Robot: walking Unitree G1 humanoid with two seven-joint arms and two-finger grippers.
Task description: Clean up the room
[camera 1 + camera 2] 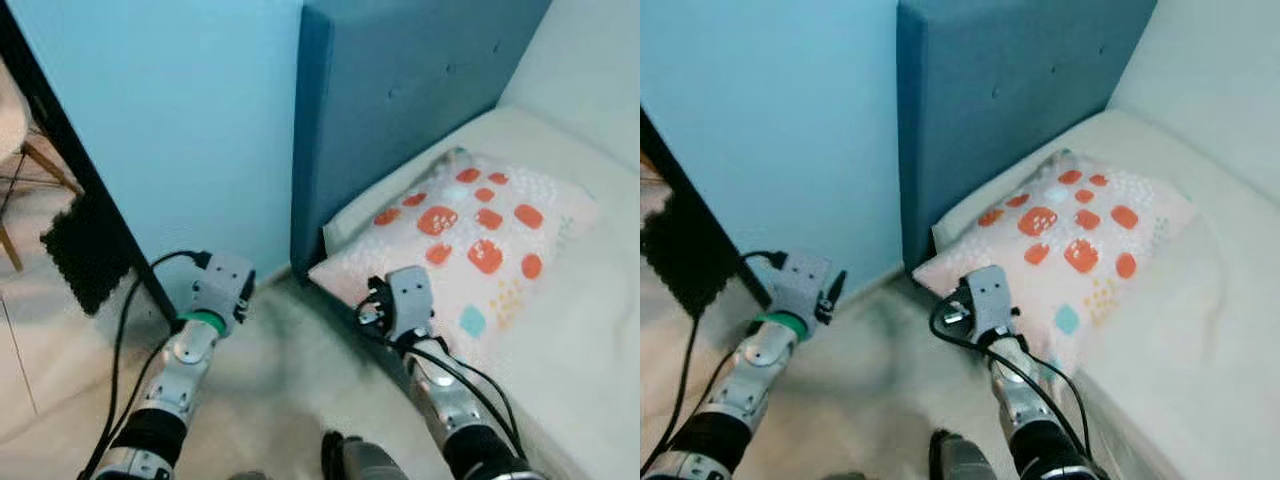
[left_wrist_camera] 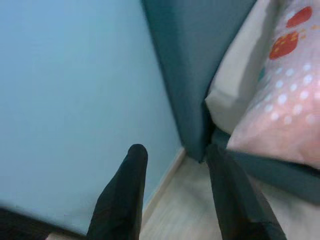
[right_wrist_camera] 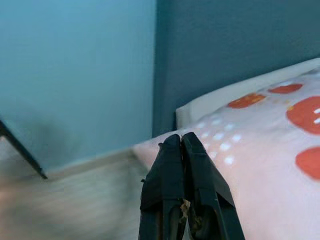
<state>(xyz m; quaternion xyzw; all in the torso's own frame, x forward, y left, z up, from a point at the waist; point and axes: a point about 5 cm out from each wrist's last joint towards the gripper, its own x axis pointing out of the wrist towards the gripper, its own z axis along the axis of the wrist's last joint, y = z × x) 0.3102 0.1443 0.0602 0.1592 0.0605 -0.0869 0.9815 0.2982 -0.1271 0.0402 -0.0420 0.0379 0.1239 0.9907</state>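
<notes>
One pillow [image 1: 470, 240] is being treated as the thing to tidy: white, printed with orange spots, it is lying on the bed [image 1: 590, 360] directly ahead of the right pincer [image 3: 182, 142], with its near corner hanging over the mattress edge just past the fingertips. It is being judged light, soft and limp, so it is likely to sag and fold when lifted; nothing about it looks fragile or slippery. That overhanging corner, or the seam beside it, is being judged the best place for a pinch, since loose fabric can be gathered there.

The right pincer is being held with its two black fingers pressed together, nothing between them, so they would have to be parted before any grasp. The left pincer [image 2: 175, 155] is being held with its fingers apart and empty, aimed at the gap where the blue wall [image 1: 170, 120] meets the teal headboard [image 1: 400, 90], off to the left of the right pincer.

Room is being judged tight beyond the pillow, where the headboard stands upright behind it. Open floor [image 1: 270, 400] is lying below and between the two pincers, and free mattress is stretching to the right.
</notes>
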